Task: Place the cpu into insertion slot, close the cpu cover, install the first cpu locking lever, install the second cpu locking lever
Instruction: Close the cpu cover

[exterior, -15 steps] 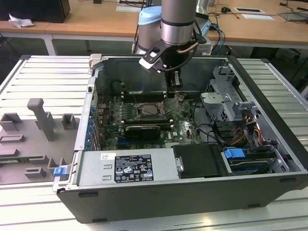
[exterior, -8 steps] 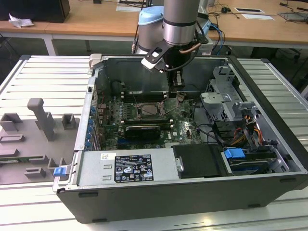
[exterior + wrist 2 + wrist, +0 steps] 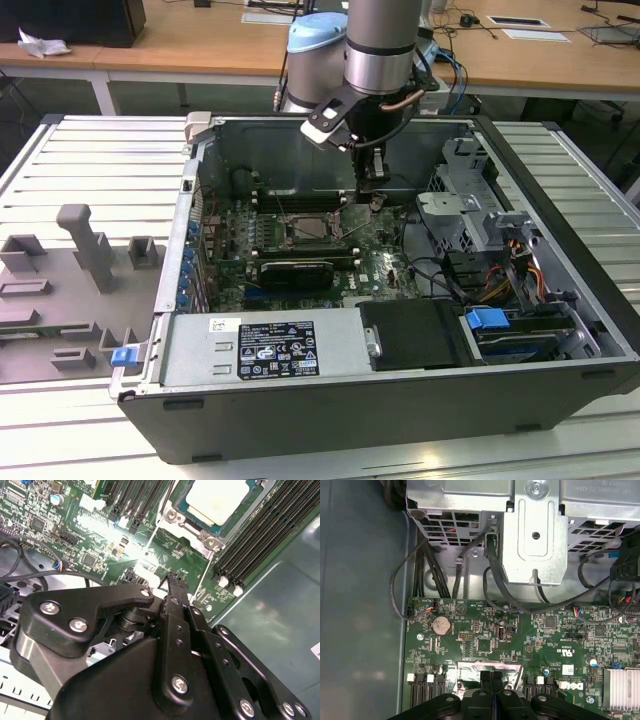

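On the slatted metal table an open computer case is lying, and inside it the gripper, its fingers pressed together and empty, is hanging just beside the socket where the chip is sitting. A sideways drift could be risking a scrape along the green board or a nudged chip. Wooden desks are standing behind.

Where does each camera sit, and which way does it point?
Exterior view: off the arm, above the open computer case, looking down into it; arm and gripper show.
First wrist view: on the arm, looking past the gripper at the circuit board and drive cage.
Second wrist view: on the arm, looking past the gripper at the silver chip.
Both wrist views share gripper and circuit board.
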{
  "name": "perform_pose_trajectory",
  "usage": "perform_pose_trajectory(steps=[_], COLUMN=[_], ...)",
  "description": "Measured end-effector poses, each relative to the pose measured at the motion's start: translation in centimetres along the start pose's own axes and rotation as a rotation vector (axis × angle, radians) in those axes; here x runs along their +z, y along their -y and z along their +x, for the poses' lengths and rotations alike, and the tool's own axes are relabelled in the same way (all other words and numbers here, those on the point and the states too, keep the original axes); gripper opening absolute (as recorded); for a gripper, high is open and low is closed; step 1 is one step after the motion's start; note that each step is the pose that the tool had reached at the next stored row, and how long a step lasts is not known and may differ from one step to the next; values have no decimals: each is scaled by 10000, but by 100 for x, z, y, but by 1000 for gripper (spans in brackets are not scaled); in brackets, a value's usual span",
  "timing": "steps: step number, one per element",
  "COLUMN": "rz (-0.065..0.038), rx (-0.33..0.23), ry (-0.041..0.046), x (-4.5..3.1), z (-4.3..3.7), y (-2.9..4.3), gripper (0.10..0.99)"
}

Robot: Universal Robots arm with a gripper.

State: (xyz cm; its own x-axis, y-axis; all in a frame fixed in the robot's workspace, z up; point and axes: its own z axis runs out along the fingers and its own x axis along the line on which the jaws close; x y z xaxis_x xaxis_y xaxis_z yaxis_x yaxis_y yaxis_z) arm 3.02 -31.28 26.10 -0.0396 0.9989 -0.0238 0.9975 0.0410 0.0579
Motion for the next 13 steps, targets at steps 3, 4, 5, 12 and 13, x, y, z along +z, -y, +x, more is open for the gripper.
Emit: perform_pose_trajectory(steps=[3, 4, 5, 12, 13], rz=[0, 0, 0, 0, 0], rx=[1, 0, 1, 0, 0], ry=[0, 0, 0, 0, 0], x=[2, 2, 2, 6, 6], z=[-1, -1, -2, -4, -4], y=[-27, -34, -41, -96, -103], gripper=[106, 106, 106, 106, 106])
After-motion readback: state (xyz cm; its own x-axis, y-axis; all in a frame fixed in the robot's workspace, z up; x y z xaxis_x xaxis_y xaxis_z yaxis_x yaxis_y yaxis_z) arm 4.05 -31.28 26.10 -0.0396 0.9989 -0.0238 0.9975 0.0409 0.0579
